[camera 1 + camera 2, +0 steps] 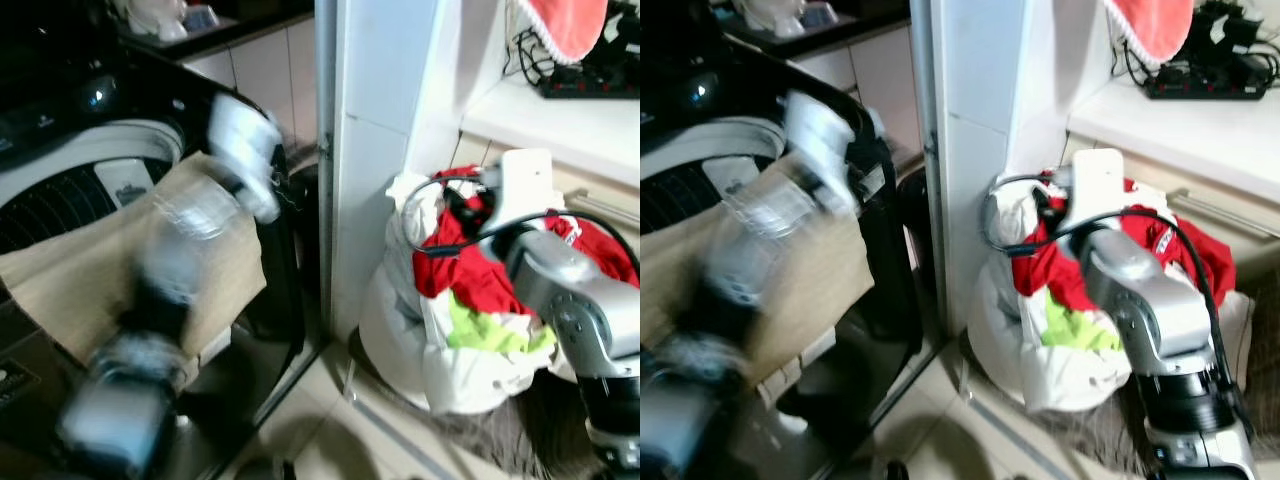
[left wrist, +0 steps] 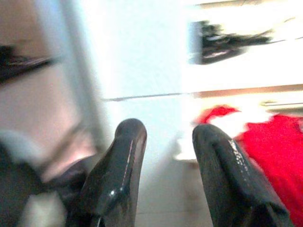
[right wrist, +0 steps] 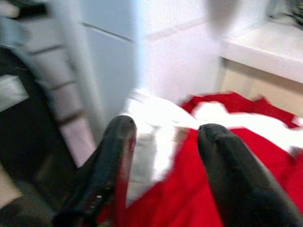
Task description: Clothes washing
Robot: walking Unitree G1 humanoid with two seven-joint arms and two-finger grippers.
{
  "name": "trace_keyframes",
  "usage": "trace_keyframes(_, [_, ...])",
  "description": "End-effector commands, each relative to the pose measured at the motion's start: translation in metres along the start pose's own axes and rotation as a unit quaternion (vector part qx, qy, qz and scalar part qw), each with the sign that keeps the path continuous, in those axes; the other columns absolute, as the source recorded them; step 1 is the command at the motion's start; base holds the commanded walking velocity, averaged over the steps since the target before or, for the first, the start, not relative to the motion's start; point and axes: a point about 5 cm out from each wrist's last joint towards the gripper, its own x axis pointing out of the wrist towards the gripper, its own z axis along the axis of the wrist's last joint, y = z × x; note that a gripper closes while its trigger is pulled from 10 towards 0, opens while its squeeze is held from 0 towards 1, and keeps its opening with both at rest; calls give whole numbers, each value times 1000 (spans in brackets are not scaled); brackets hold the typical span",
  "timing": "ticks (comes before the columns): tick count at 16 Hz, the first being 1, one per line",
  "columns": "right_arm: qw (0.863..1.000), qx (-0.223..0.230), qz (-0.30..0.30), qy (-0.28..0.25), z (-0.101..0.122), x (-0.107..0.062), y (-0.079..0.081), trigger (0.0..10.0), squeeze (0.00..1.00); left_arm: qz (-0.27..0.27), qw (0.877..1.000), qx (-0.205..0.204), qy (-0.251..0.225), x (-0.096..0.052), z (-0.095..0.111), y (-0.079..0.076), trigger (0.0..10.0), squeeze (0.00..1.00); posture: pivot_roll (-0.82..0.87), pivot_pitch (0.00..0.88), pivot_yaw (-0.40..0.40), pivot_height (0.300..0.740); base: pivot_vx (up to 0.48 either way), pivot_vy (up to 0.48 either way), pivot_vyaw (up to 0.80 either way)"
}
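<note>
Both sets of jaws stand apart with nothing between them. The right gripper [image 3: 163,175] hangs just above the laundry pile [image 1: 470,300], its spread fingers framing a red garment [image 3: 265,189], which suggests it is lining up to pick that piece. In the head views the right arm [image 1: 575,290] bends in over the same heap, and the dark fingers themselves show beside its wrist housing.

The clothes sit bundled in a white bag [image 1: 400,330] on a brown, furry surface, pressed against the white pillar [image 1: 375,170]; red cloth lies on top, with a yellow-green piece [image 1: 480,325] lower down. The pile rests just beside the washing machine [image 1: 70,170], likely so each item needs only a short carry.

The left gripper [image 2: 163,170] is empty too, its fingers spread and pointing toward the pillar and the red heap beyond. Its arm [image 1: 180,280] is motion-blurred and crosses in front of a tan cloth [image 1: 90,270] draped over the machine's open rim. That cloth seems partly loaded; the rest of the wash is not yet in the drum.
</note>
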Motion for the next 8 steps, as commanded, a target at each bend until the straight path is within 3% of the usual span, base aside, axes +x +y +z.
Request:
trace_keyframes(1, [999,-15,-32,-6,-3,10,-19,10000,1000,-21,999,19,-23,-1,3,-27,10000,0,-81,0,80,740,0,0,0])
trace_keyframes(3, [999,-13,-49,12,-15,27,-40,10000,1000,-39,999,21,-7,-6,-12,-53,10000,0,-83,0,83,740,0,0,0])
trace_keyframes(5, [998,-2,-51,28,-24,36,-49,10000,1000,-31,999,-6,-7,-10,-13,-57,10000,0,-78,0,78,740,0,0,0])
trace_keyframes(8, [997,-16,-27,68,-38,49,-57,10000,1000,-45,998,21,33,-27,-23,-60,10000,0,-59,0,65,740,0,0,0])
